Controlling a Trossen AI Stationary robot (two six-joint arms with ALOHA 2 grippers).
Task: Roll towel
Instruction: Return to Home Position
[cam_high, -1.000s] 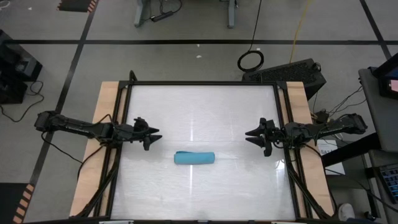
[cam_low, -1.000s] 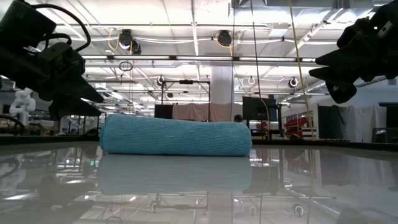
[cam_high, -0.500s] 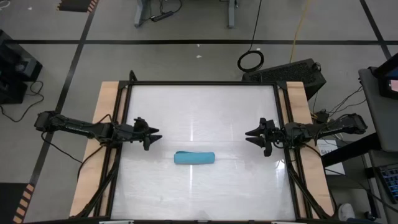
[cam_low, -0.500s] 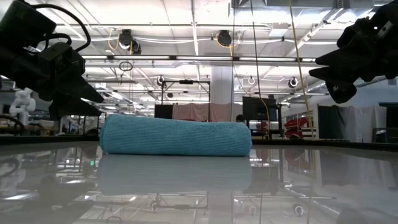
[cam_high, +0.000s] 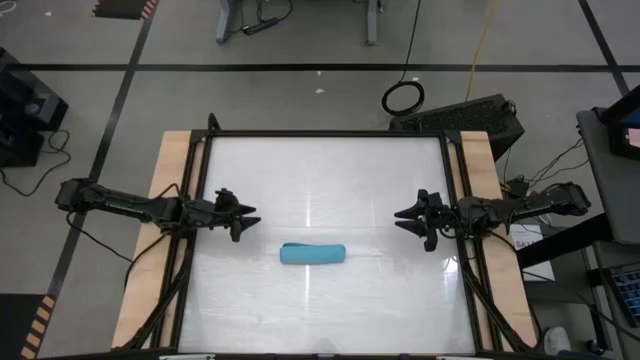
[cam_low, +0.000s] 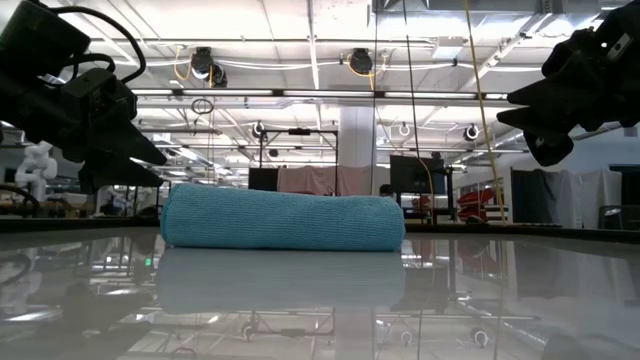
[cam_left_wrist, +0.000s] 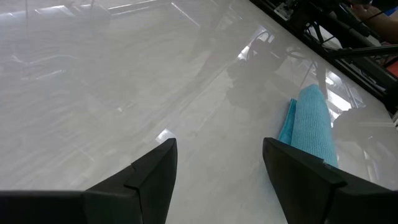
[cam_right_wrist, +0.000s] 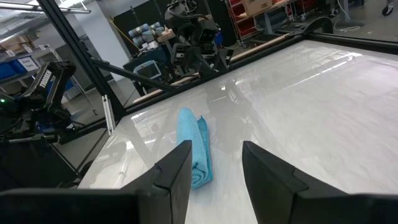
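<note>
- The towel (cam_high: 313, 254) lies rolled into a cylinder on the glossy table (cam_high: 330, 170), a little toward 6 o'clock from its centre, with its length running 9 to 3.
- The left pincer (cam_high: 250, 220) hovers at the 9 o'clock side, fingers spread and empty, apart from the towel.
- The right pincer (cam_high: 402, 220) hovers at the 3 o'clock side, likewise spread and empty.

— Any writing, brand or number you can read?
— None. The white labels (cam_right_wrist: 26, 63) on the blue bins (cam_right_wrist: 9, 58), upper left in the right wrist view, are too small.
</note>
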